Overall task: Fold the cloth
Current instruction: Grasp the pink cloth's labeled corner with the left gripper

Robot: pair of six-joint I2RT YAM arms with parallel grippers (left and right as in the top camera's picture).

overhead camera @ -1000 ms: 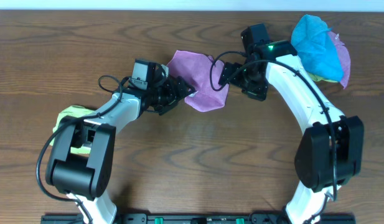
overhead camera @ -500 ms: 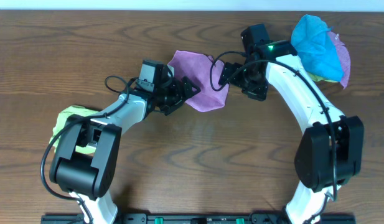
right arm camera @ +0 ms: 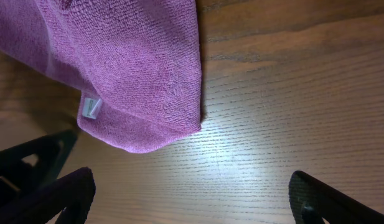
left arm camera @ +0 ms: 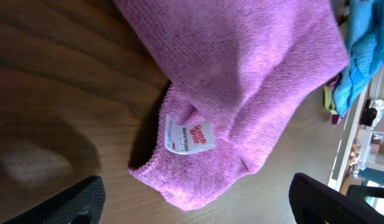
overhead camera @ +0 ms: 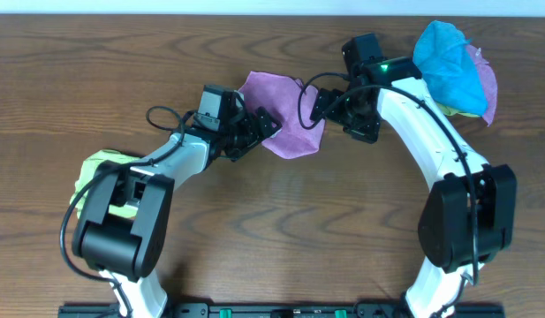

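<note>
**Near field, wrist views.** My left pincer (overhead camera: 260, 132) is spread wide and holds nothing; its two dark tips frame the lower corner of the cloth (overhead camera: 285, 110), where the white tag (left arm camera: 189, 137) sits. My right pincer (overhead camera: 323, 108) is likewise spread and empty, with a neighbouring corner of the cloth just ahead of it and bare desk (overhead camera: 254, 230) beneath.

**Middle field.** The cloth lies rumpled on the desk between my two arms, not flat. By the tag an edge is curled, with a dark gap under it. The main hazard, as I judge it, starts here: a pinch at this corner could take two layers instead of one, or catch only the tag, and the fold would then come out skewed or slip free. A low approach could also scrape a tip on the desk.

**Between the arms.** The pincers are at opposite sides of the cloth — if they close in together, they may knock each other, or pull against one another and bunch the fabric further.

**Far field, overhead view.** A blue cloth (overhead camera: 447, 55) is heaped at the far right with a purplish one (overhead camera: 487, 81) under it — a lift swung that way could drag the task cloth into the heap. A lime-green cloth (overhead camera: 97, 165) by my left base lies well apart and poses little risk.
</note>
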